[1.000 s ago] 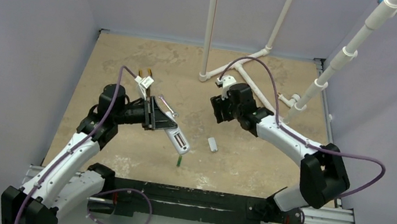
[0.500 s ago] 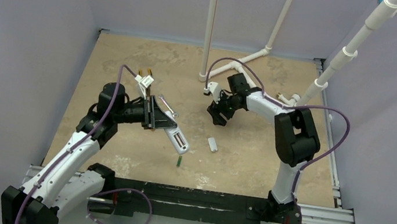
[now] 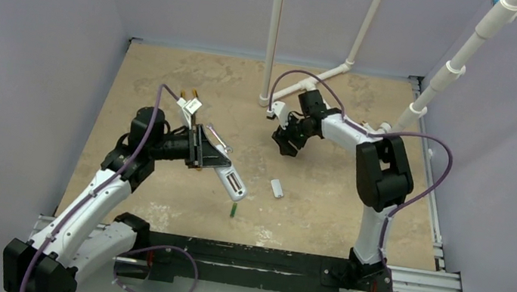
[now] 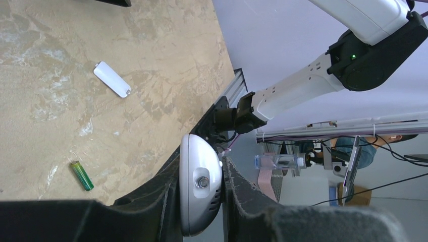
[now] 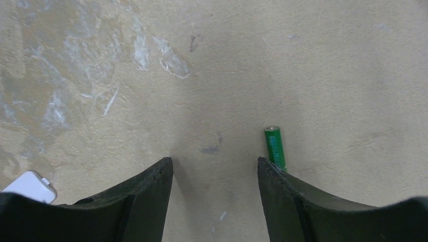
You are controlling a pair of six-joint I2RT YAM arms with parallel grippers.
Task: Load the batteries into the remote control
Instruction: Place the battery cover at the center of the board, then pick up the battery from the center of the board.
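Note:
My left gripper (image 3: pixel 212 158) is shut on the white remote control (image 3: pixel 230 182) and holds it tilted above the table, battery bay up. In the left wrist view the remote's rounded end (image 4: pixel 201 187) sits clamped between my fingers. One green battery (image 3: pixel 234 208) lies on the table below the remote and also shows in the left wrist view (image 4: pixel 82 175). My right gripper (image 3: pixel 288 142) is open and points down at the table. In the right wrist view the second green battery (image 5: pixel 275 146) lies just beyond my right fingertip (image 5: pixel 266 169), outside the gap of the right gripper (image 5: pixel 215 162).
A small white battery cover (image 3: pixel 277 188) lies on the table between the arms and shows in the left wrist view (image 4: pixel 112 79). A white corner (image 5: pixel 29 186) shows at the right wrist view's lower left. White pipes (image 3: pixel 310 84) stand at the back and right.
The right arm has folded upright, its elbow swinging in toward the back, and its gripper now points down over the second battery. The left arm and the remote have not moved.

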